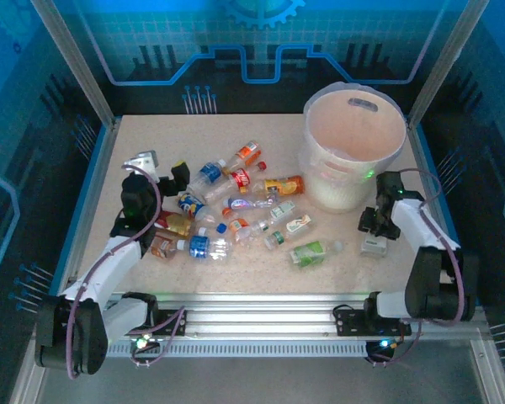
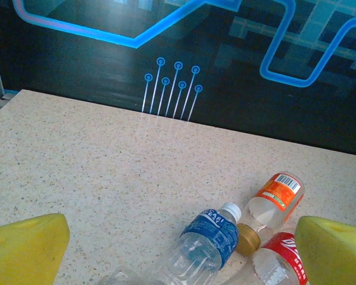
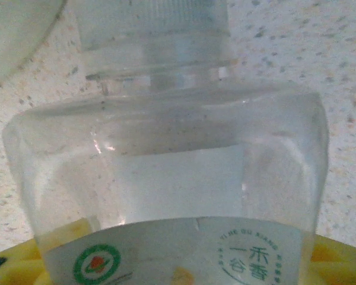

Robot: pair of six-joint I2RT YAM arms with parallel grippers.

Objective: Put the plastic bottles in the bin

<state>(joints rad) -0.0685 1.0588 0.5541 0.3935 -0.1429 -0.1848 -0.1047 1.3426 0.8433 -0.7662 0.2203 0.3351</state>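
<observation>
Several plastic bottles (image 1: 236, 210) lie scattered across the middle of the table. The bin (image 1: 320, 156), a large whitish bucket, stands at the back right. My left gripper (image 1: 162, 166) hangs open at the pile's left edge. Between its yellow fingers (image 2: 29, 246) I see a blue-labelled bottle (image 2: 210, 237), an orange-labelled one (image 2: 276, 199) and a red-labelled one (image 2: 279, 261). My right gripper (image 1: 375, 227) is down over a lone clear bottle (image 1: 373, 247) just in front of the bin. That bottle (image 3: 166, 166) sits between its yellow fingers (image 3: 12, 264); they press on it.
A green-labelled bottle (image 1: 311, 252) lies apart, left of my right gripper. The bin wall (image 3: 12, 35) stands close behind the lone bottle. Blue frame rails (image 1: 88, 202) edge the table, with a dark patterned back wall (image 2: 225, 71) beyond.
</observation>
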